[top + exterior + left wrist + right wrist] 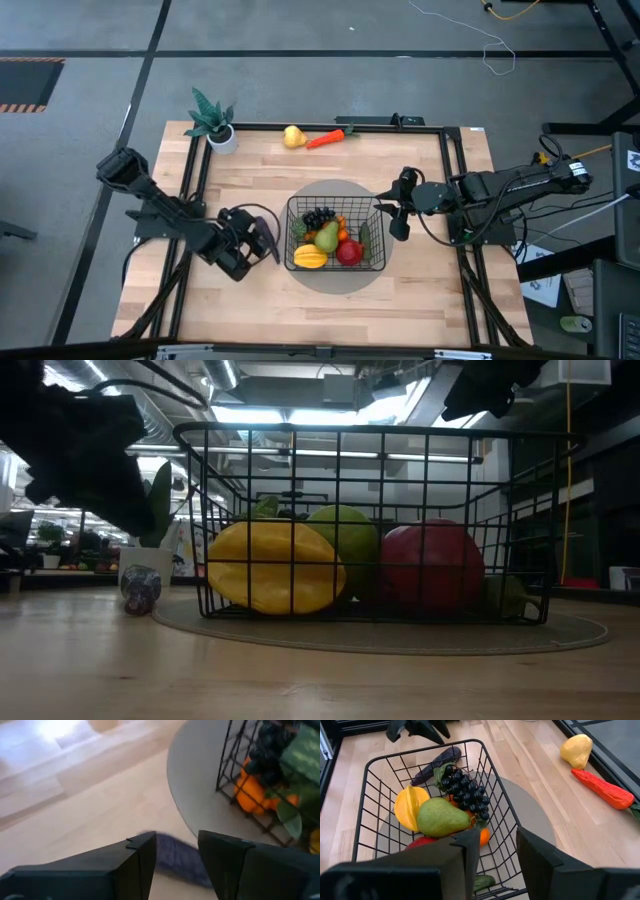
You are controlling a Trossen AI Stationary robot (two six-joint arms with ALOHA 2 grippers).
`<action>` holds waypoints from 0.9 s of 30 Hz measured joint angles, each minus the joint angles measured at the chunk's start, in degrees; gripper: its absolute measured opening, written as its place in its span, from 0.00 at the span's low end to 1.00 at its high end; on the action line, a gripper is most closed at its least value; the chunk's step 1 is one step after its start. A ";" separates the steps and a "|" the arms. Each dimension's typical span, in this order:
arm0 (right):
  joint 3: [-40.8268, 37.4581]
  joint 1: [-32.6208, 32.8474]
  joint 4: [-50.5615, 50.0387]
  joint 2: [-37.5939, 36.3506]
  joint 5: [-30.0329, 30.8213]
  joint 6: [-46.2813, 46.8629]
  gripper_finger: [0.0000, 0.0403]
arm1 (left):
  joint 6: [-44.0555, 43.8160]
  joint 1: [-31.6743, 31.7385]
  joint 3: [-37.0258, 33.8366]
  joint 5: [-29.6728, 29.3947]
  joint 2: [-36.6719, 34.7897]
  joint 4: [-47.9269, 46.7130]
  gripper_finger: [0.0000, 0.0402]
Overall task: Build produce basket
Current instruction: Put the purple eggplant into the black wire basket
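Eggplant [437,762]: on table just left of basket [290,240], outside wire. Likely light, stiff, smooth, so it may slip. Take it across mid-body. Your left gripper [177,840] over it, jaws apart, nothing held. Right gripper [398,215] just right of basket, jaws apart, empty. Pear [294,136], carrot [326,139] well behind basket.

The basket [336,236] stands on a round mat [300,278] at the table's [420,300] middle, and in it lie the grapes [319,217], a pear [327,238], a star fruit, an apple [349,253] and an orange [343,233]. The eggplant [436,764] lies on the table just left of the basket, between it and the left gripper [262,238], while the right gripper [393,212] sits near the basket's right side. Along the far edge a potted plant [214,122] stands at the left, with another pear [293,136] and a carrot [327,138] side by side to its right.
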 joint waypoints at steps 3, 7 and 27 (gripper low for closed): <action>0.00 -0.01 0.00 0.00 0.00 0.09 0.29 | 2.95 1.18 0.00 -0.21 0.40 1.91 0.33; 0.00 -0.01 0.00 0.00 0.00 0.13 0.29 | 9.54 3.16 0.00 4.83 1.52 5.12 0.33; 0.00 0.00 -0.09 -0.02 -0.02 0.37 0.29 | 14.84 4.40 0.08 16.83 5.90 11.17 0.33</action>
